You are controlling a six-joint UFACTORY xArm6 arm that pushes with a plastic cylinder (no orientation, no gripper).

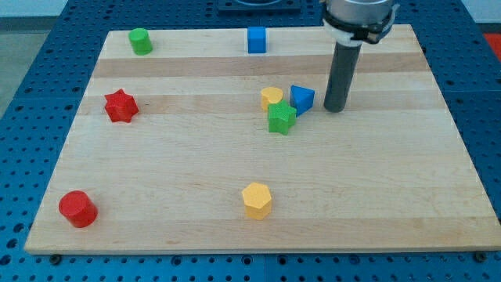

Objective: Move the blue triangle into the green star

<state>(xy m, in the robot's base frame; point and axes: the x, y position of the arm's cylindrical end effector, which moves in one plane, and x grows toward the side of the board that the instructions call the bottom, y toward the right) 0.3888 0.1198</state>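
No brand, label or writing is showing anywhere on the pale wooden worktop (391,204) or on the blocks lying on it. Eight small plastic blocks are sitting on the worktop: two blue, two green, two red and two yellow. The blue triangle block (301,98) is resting a little toward the view's right of the worktop's middle, just beside the green star block (281,118), which is lying down and to its left; whether the two are touching cannot be told. A yellow heart-like block (272,97) is crowding in on the triangle's left and just above the star. My tip (335,108), the lower end of the straight dark rod serving as the tool, is standing on the worktop just to the view's right of the blue triangle, apart from it by a narrow gap; it is a bare rod with nothing to open and it is holding nothing. A blue cube (257,39) is sitting near the top edge, a green cylinder (141,41) near the top left corner, a red star block (120,106) near the left edge, a red cylinder (77,208) near the bottom left corner, and a yellow hexagonal block (257,200) near the bottom edge.
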